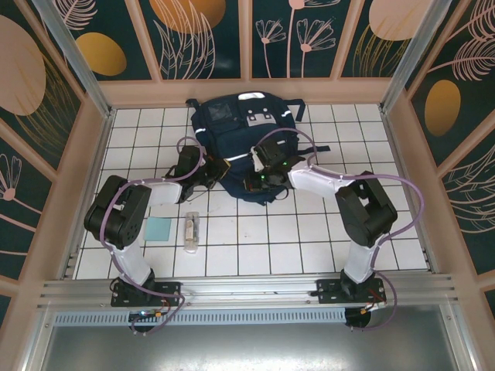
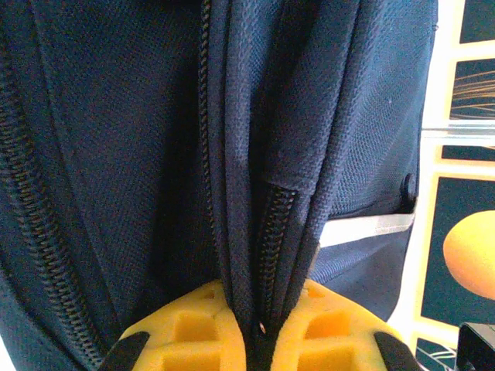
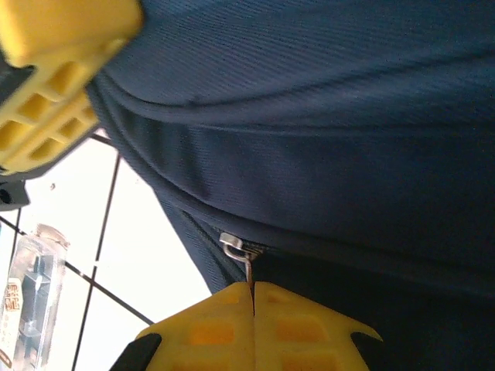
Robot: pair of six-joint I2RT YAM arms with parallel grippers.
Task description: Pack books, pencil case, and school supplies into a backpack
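The navy backpack (image 1: 240,127) lies at the back centre of the tiled table, and its dark fabric spreads across both wrist views. At its near left edge my left gripper (image 1: 216,171) is shut on a fold of backpack fabric with a zipper track (image 2: 271,232) running through it; the yellow fingers (image 2: 193,325) squeeze it from both sides. At the near middle edge my right gripper (image 1: 254,184) is shut on the metal zipper pull (image 3: 249,270), just below the slider (image 3: 232,246). Of the school supplies, a clear tube-like packet (image 1: 191,229) and a pale-teal card (image 1: 158,229) lie in front of the bag. The books and pencil case are out of view.
Wooden walls and an aluminium frame (image 1: 232,287) box in the white tiled table (image 1: 309,239). In the right wrist view, a yellow finger of the left gripper (image 3: 54,93) sits at the upper left and the clear packet (image 3: 35,286) at the lower left.
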